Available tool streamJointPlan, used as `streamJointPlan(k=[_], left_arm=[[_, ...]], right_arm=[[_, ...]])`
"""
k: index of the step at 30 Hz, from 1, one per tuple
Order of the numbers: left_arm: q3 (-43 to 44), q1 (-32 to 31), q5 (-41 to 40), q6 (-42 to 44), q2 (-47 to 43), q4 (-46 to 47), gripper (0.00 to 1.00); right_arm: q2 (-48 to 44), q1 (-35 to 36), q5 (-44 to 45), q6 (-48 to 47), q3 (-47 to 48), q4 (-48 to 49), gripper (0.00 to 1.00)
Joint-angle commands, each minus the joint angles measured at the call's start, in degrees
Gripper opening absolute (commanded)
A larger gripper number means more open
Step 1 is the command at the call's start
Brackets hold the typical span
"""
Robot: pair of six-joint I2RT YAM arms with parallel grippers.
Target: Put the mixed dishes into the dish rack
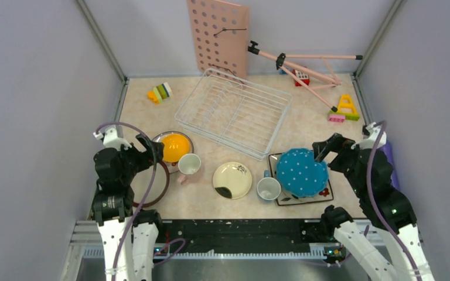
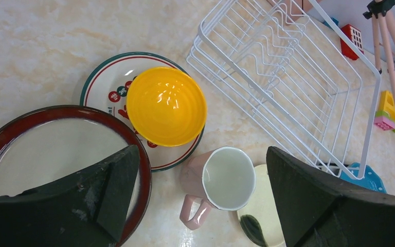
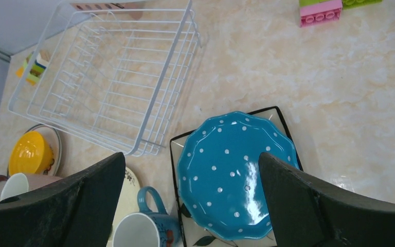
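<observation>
Both arms crouch before the white wire dish rack [image 1: 234,111], left end effector [image 2: 200,159] and right end effector [image 3: 191,159] gaping; five patterned plates [image 1: 302,172], two handled cups [image 1: 189,164], one orange-yellow bowl [image 1: 175,146].

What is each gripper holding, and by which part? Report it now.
Nothing is held. The left gripper stands open and empty near the orange-yellow bowl. The right gripper stands open and empty by the teal polka-dot plate.

You are looking into a robot test cell in a lab, not a home kitchen. Plain grey panels [image 1: 35,70] wall in a marble-patterned tabletop [image 1: 146,120], a pink pegboard [image 1: 217,38] leans on the back wall, and a pink tripod [image 1: 280,60] lies toppled among toy blocks [image 1: 336,117]. The dishes [image 1: 232,180] and wire dish rack [image 1: 234,111] sit on the bare table.
</observation>
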Motion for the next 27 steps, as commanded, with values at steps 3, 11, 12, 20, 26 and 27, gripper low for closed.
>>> streamJointPlan(k=[3,11,12,20,26,27], left_arm=[[-0.6,-0.1,4.8,0.4,0.7,3.7,0.98],[-2.2,-0.1,10.9,0.4,2.0,6.1,0.96],[-2.4,-0.1,11.6,0.3,2.4,6.4,0.96],[-2.7,0.0,13.6,-0.1,3.9,6.7,0.94],[-3.0,0.0,13.5,-0.4,3.0,7.0,0.94],[-3.0,0.0,13.8,-0.3,3.1,7.0,0.94]], right_arm=[[4.9,0.4,2.5,1.0,3.4,-3.6,0.99],[16.8,0.8,-17.6,-1.7,-2.1,0.8,0.86],[17.6,1.2,-19.2,-1.9,-3.2,2.0,0.83],[26.2,13.5,-18.7,1.0,-8.2,9.9,0.76],[32.8,20.2,-16.3,2.5,-8.5,12.4,0.72],[33.1,20.4,-16.3,2.6,-8.5,12.2,0.69]])
